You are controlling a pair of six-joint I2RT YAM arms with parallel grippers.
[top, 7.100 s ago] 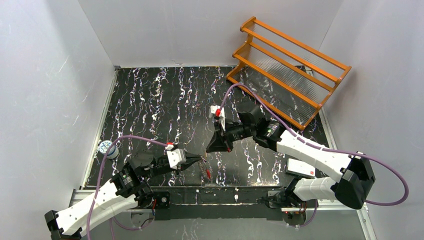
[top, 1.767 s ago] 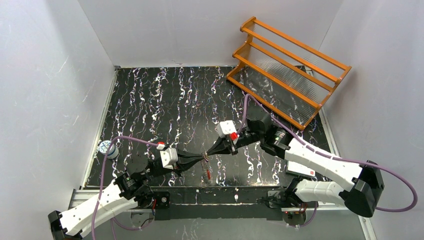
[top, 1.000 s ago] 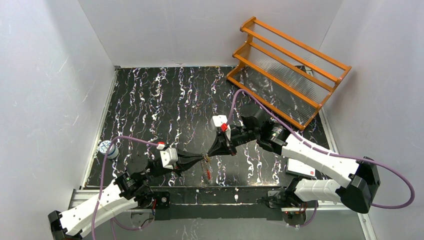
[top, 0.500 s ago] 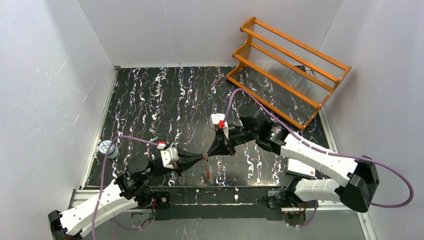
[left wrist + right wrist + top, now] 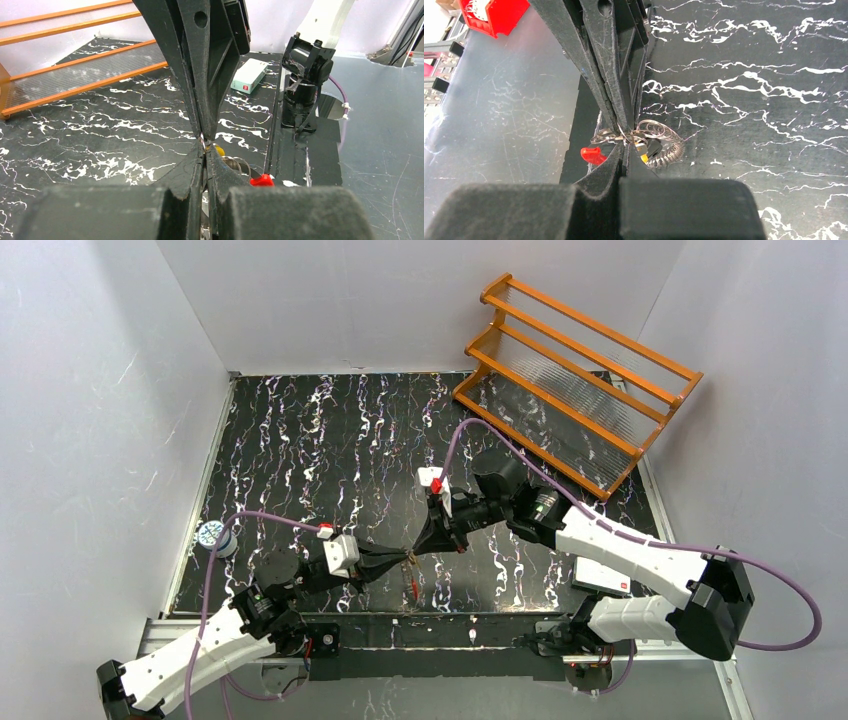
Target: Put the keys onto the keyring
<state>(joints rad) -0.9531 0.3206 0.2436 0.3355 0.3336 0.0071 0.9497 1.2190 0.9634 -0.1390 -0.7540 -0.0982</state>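
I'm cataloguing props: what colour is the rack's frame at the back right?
Orange; the rack shows best in the top external view.

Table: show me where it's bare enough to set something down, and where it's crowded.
Widest bare stretch: the far left of the table, bordered by the back wall, left wall and rack. A smaller one lies between the right gripper and the white box. Crowded: near centre, where the left gripper meets it at the keyring.
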